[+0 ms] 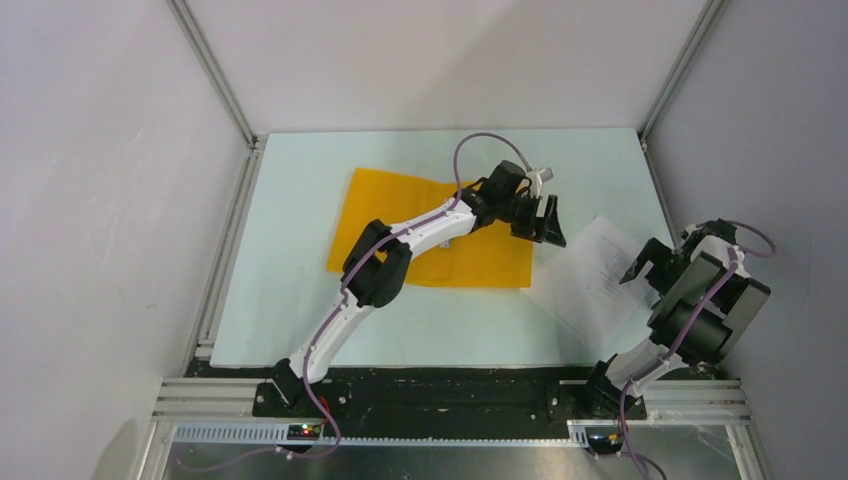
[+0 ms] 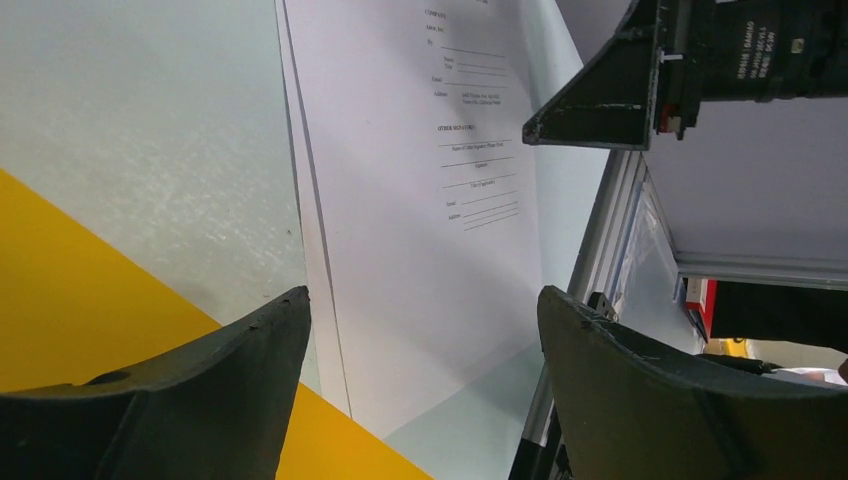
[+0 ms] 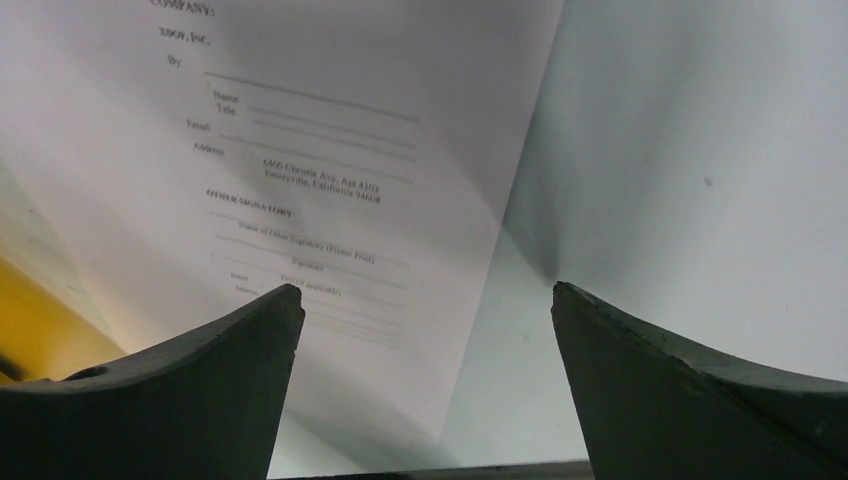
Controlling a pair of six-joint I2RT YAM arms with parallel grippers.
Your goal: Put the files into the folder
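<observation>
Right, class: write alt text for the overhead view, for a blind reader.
An orange folder lies on a pale table, white files to its right. The left fingers hang open at the folder's right edge, right fingers open over the files.

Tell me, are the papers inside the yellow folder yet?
Out. The papers lie spread beside the folder, on its right, not within it.

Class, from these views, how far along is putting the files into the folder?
Done: nothing visible; the files lie outside the folder, beside its right edge. In hand: nothing gripped; the left gripper is open by that edge, the right gripper open over the files. Left: getting the sheets into the folder.
</observation>
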